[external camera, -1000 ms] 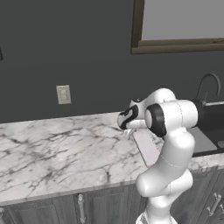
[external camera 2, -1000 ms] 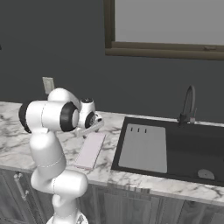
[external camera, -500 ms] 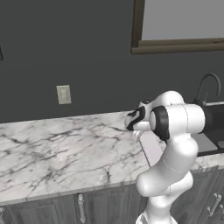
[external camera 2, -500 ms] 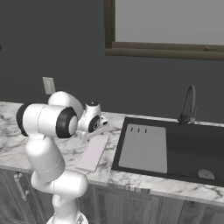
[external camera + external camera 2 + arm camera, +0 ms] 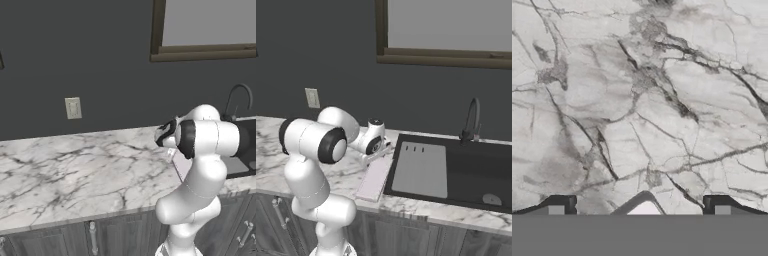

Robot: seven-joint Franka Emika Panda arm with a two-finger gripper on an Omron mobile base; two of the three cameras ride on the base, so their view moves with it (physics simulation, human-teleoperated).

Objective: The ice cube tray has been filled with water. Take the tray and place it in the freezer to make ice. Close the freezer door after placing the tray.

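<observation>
Looking from the left base view, you see the gripper (image 5: 167,135) hanging above the marble counter (image 5: 75,165), with a pale sliver of the ice cube tray (image 5: 182,164) showing just below and behind it, mostly hidden by the arm.

From the right base view, the gripper (image 5: 377,150) sits over the tray's far end; the ice cube tray (image 5: 375,178) lies flat just beside the sink (image 5: 456,170), its long axis running from the gripper back toward the counter's front edge.

In the hand view, your jaws stand wide open but hold the tray, fingers (image 5: 557,206) apart, with one tray corner (image 5: 641,206) between them at the bottom. I judge you need to keep hold of the tray and carry it to the freezer.
</observation>
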